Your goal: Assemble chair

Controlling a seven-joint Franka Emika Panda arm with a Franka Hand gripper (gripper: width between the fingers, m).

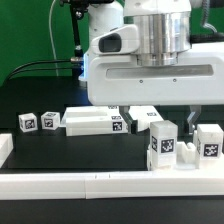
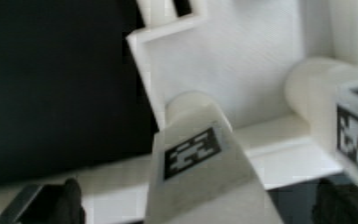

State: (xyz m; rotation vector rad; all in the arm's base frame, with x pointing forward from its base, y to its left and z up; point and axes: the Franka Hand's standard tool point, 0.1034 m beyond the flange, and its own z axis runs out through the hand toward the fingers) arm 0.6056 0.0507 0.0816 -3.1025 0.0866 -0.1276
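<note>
- Hovering low over the table [image 1: 70, 152], the gripper [image 2: 188, 203] is standing wide open and holding nothing.
- Its fingers [image 2: 48, 206] are straddling an upright tagged block [image 1: 163, 146]. In the wrist view dark gaps are showing on both sides of it, so neither finger is touching.
- That block is standing towards the exterior view's right, just behind the front rail [image 1: 100, 182]. A second block [image 1: 208, 141] is sitting near it, further right, and one finger is hanging between the two.
- The remaining chair parts are lying loose. A long slab [image 1: 95, 122] is resting behind, and two small blocks are sitting well off to the exterior view's left.
- Both upright blocks are looking joined to the white seat, so the assembly appears to be well under way.
- The step in hand seems to be the handling of this upright block. Whether it is being taken or left, the pictures are not telling.
- If it is being taken, the next move is calling for a square squeeze on the block's sides. The outer finger must not nudge the second block.
</note>
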